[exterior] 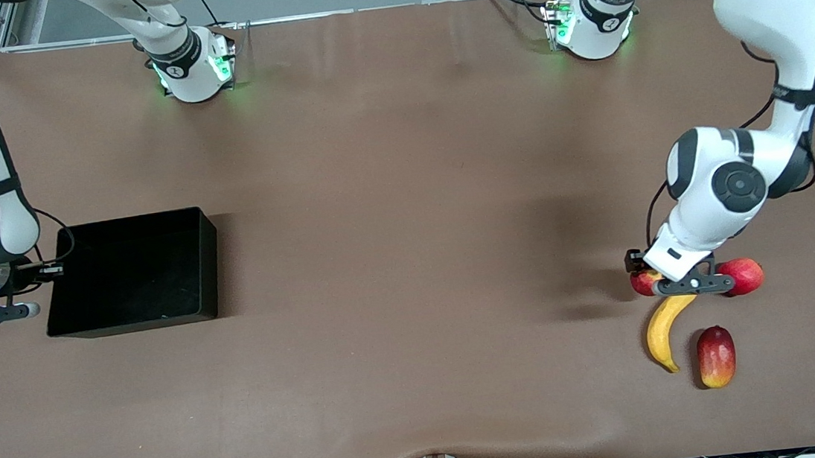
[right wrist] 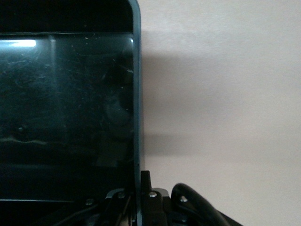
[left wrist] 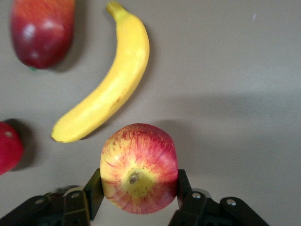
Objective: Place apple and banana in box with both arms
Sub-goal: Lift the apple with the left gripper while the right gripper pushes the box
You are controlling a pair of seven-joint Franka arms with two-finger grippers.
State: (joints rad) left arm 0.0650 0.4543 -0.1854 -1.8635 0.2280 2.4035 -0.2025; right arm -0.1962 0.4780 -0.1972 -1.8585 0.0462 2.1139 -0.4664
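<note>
- Front view: my left gripper (exterior: 691, 284) sits low over the fruit cluster at the left arm's end of the table, with the apple (exterior: 644, 282) showing at one side of it and a larger red fruit (exterior: 743, 275) at the other. The banana (exterior: 665, 330) lies on the table just nearer the camera, its upper end right under the gripper, and a mango (exterior: 716, 356) lies beside it. The box (exterior: 131, 271) is well apart, at the right arm's end, and looks empty. The long carry is my worry: a weak hold could drop the apple mid-table.
- Left wrist view: the fingers (left wrist: 184, 189) are pinched on the apple (left wrist: 139, 167), one on each flank, stem dimple facing the lens. The skin is round and smooth, so I judge it could roll out of the pads if I lift fast. The banana (left wrist: 108, 81) lies near the apple; whether they touch I cannot tell, and a lift might nudge it toward the mango (left wrist: 42, 29).
- Right wrist view: my right gripper (right wrist: 141, 200) is at the box wall (right wrist: 135, 94), with the fingers straddling the rim; I read it as clamped on the wall, steadying the box. If that hold slips or tugs, the box could shift under the left arm's drop.
</note>
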